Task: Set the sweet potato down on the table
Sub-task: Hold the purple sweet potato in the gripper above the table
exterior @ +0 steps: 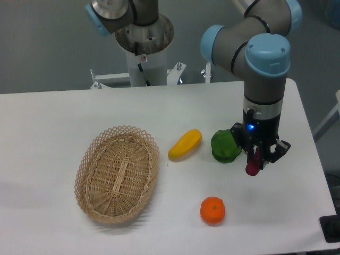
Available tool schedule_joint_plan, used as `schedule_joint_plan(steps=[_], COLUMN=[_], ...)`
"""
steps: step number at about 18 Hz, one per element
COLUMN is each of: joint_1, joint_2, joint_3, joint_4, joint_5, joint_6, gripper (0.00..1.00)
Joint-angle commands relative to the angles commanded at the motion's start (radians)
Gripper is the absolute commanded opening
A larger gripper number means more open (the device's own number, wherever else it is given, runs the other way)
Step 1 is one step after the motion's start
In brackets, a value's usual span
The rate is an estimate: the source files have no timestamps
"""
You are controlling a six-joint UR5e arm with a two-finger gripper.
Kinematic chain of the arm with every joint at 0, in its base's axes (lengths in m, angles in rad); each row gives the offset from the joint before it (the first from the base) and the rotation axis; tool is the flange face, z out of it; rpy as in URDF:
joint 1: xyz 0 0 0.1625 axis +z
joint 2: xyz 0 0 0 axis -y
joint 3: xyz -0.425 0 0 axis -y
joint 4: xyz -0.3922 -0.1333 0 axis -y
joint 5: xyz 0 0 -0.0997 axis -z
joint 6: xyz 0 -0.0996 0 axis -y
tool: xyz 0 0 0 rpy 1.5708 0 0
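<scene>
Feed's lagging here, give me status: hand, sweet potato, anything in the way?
Hand shut on sweet potato, hanging end-down. Green pepper close beside it. Bare table below and in front.

Pretty even, soft overhead light, nothing blown out. The table (64, 117) reads bright white, faint shadows under objects. Slightly soft focus overall, background dim grey.

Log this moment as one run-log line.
gripper: shut on sweet potato | potato: upright, over table, right of green pepper | release: not yet
</scene>
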Motion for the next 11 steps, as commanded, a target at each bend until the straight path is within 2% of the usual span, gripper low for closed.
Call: schedule_joint_plan(steps=[6,11], joint_1=[0.002,0.015], joint_2=[0.0,-0.021], joint_3=[-0.006,-0.008], joint_4=[0.002,0.011], joint_5=[0.003,0.006], joint_6=[0.002,0.02], gripper=[0.17,0.17])
